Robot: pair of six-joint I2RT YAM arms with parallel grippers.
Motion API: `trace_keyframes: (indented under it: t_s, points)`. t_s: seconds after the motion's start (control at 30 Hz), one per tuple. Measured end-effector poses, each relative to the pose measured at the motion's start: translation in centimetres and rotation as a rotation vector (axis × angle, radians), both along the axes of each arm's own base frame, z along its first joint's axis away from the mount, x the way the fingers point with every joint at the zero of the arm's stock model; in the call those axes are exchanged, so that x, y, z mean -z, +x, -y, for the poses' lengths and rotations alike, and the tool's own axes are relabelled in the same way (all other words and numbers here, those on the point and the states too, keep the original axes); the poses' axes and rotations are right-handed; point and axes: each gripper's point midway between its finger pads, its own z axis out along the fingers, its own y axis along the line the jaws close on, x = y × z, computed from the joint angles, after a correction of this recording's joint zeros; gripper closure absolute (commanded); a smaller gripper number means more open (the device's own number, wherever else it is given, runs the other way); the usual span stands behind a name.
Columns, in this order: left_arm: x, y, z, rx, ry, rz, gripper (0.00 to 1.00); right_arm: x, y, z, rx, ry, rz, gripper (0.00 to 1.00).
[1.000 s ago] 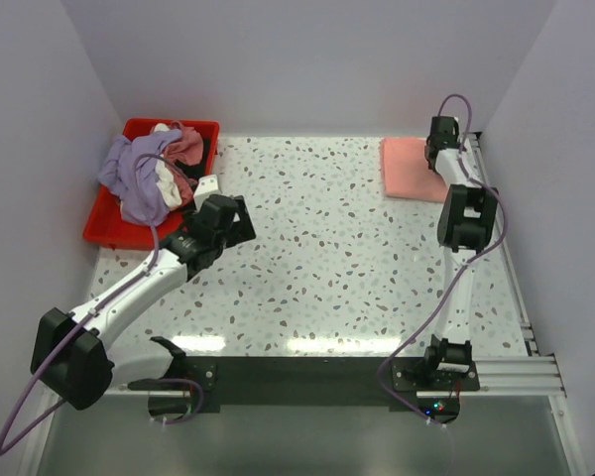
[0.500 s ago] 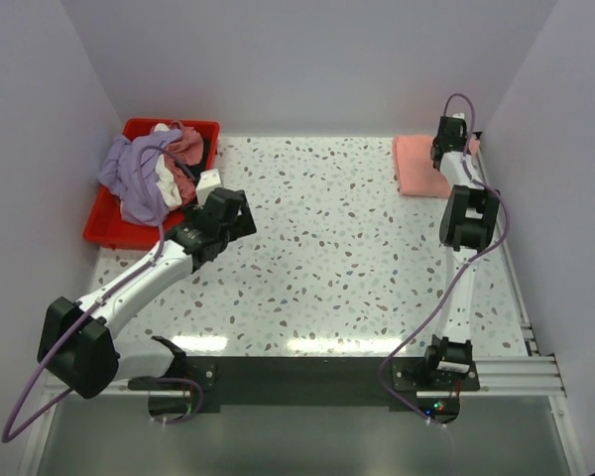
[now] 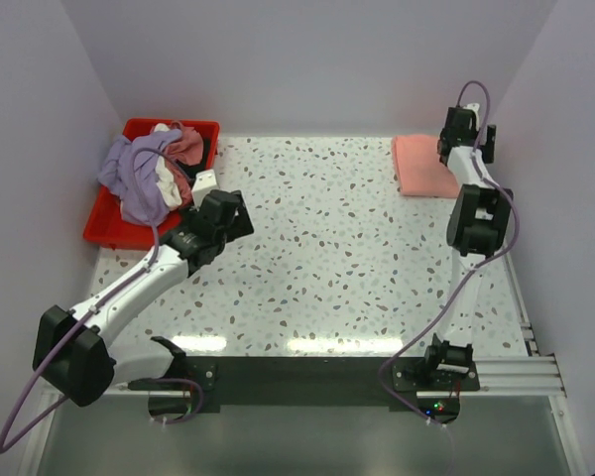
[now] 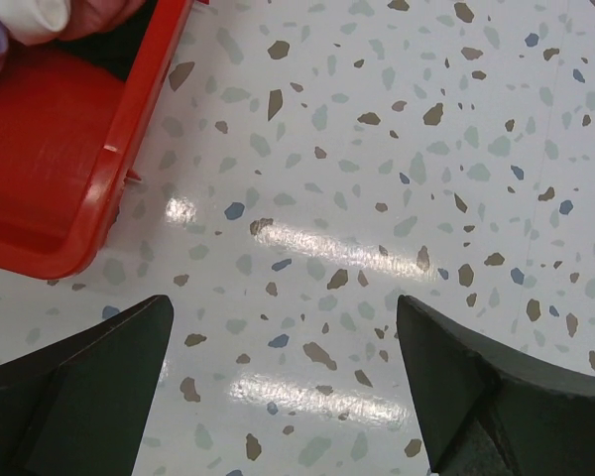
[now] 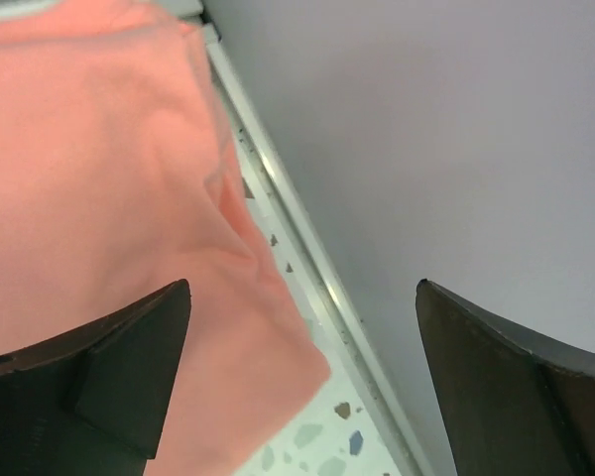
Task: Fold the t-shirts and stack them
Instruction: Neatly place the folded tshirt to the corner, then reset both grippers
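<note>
A folded salmon-pink t-shirt lies flat at the table's far right corner and fills the left of the right wrist view. My right gripper hangs just above the shirt's right edge, next to the wall. It is open with nothing between its fingers. Lavender, white and dusty rose t-shirts are heaped in the red bin. My left gripper stands open and empty over bare table, just right of the bin.
A metal rail runs along the table's right edge under the lavender side wall. Walls close in the back and both sides. The lavender shirt spills over the bin's left rim.
My right gripper slid the salmon-pink shirt rightward, then opened, let go of it and rose toward the right wall. The left gripper barely shifted near the bin.
</note>
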Motion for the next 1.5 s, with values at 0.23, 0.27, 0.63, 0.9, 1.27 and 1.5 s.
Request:
trace_keyframes:
  t_s: [0.23,0.27,0.63,0.9,1.27,1.5]
  points:
    - [-0.5,-1.4,-0.2,0.024,-0.039,0.025,0.0,-9.2,-3.5,-2.6,0.0,0.034,0.152,0.01]
    - [-0.5,-1.7,-0.2,0.03,-0.047,0.028,0.0,-10.2,-4.1,-3.4,-0.007,0.042,0.168,0.01]
    - [-1.1,-4.5,-0.7,0.079,-0.134,0.104,0.0,-14.1,-14.6,-20.4,-0.244,0.278,0.267,0.01]
    - [-1.3,-5.8,-1.4,0.066,-0.182,0.155,0.0,-8.0,-27.0,-24.8,-0.409,0.603,0.239,0.01]
    - [0.2,-6.4,-1.7,0.036,-0.2,0.133,0.0,-7.9,-33.0,-26.7,-0.591,0.753,0.356,0.01]
    - [0.1,-6.9,-2.0,0.023,-0.226,0.153,0.0,-8.8,-33.3,-26.6,-0.606,0.762,0.425,0.01]
